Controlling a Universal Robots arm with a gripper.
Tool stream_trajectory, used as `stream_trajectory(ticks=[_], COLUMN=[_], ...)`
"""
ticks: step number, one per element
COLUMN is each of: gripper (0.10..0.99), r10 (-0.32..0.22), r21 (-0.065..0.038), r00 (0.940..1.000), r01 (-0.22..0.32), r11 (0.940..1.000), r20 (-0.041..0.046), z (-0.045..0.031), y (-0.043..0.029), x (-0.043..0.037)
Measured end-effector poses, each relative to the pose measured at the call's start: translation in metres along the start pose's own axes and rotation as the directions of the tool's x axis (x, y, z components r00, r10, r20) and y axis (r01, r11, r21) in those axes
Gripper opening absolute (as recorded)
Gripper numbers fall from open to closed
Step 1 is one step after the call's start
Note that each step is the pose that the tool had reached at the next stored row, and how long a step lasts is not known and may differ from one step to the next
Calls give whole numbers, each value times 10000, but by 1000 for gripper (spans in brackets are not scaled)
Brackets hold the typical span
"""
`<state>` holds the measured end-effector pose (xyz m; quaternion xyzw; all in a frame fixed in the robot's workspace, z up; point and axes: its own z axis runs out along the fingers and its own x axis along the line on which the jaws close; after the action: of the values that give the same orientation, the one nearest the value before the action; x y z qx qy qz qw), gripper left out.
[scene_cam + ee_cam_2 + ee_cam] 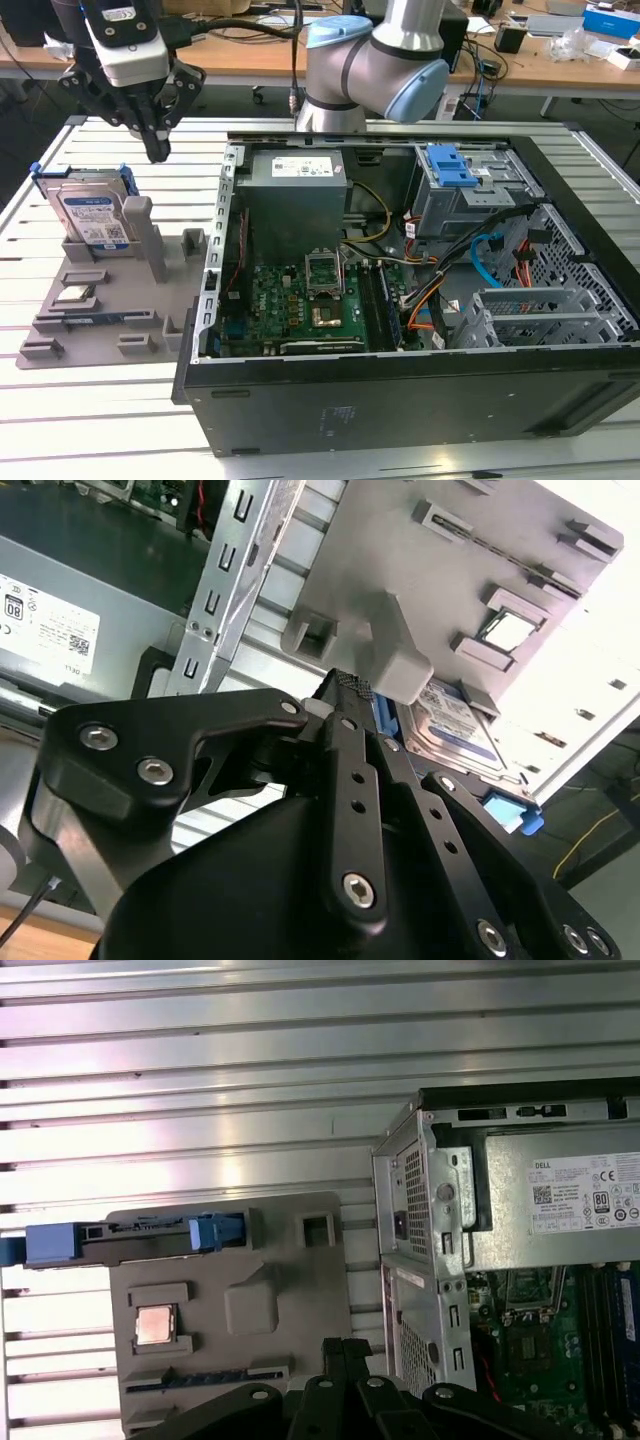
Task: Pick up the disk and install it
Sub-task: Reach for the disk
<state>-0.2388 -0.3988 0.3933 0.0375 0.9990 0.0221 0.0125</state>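
pincer (157,152): narrow, tips together, holding nothing, up over the tray (95,335), apart from the disk (92,218)
disk: upright on edge in the grey tray, blue bracket round it
tray: on the bench (90,420), at the exterior view's left of the open computer case (400,400)

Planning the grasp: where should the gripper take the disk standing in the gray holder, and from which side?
From above, probably: the disk stands on edge in the gray holder, lower part slotted in, so pinch its thin blue-framed top edge across both faces.
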Motion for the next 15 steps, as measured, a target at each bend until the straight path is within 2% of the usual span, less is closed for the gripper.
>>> stream_trajectory(ticks=[6, 7, 15], gripper=[106, 106, 106], r10=[-1, -1, -1], r21=[1, 0, 0], r00=[10000, 10000, 10000], r01=[1, 1, 1], r11=[10000, 10000, 10000], r20=[0, 0, 0], z=[-3, -4, -7], y=[-9, -12, -21], x=[114, 155, 275])
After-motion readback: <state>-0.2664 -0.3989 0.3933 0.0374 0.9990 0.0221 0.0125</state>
